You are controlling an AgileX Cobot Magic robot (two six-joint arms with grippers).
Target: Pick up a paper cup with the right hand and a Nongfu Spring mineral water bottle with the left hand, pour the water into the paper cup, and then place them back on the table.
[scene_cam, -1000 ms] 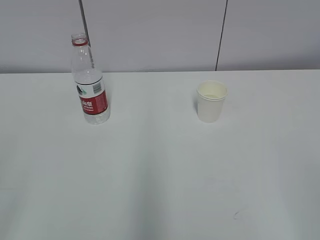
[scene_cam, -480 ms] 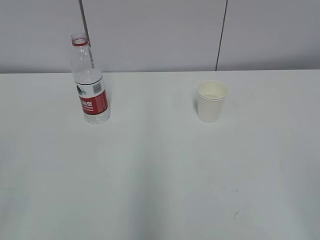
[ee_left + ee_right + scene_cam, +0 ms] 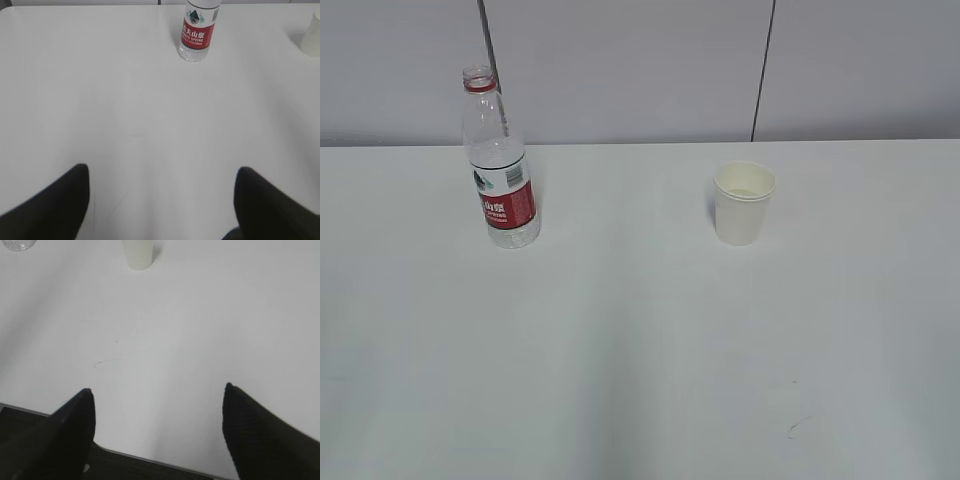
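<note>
- Your water bottle point(image 3: 500, 160) stands up on the table point(image 3: 640, 350), far left of the paper cup point(image 3: 743, 203).
- Your left hand point(image 3: 162, 205) and right hand point(image 3: 157, 427) are both wide open, holding nothing, far from the cup.

Lab-like room, bare white table point(image 3: 640, 350), grey panelled wall point(image 3: 640, 60)

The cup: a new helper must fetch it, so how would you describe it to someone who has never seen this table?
On the white table, look right of the middle, toward the back wall. The cup stands there upright and alone, well apart from the bottle on the left. It is short, plain white and open-topped; the bottle is tall, clear and red-labelled.
</note>
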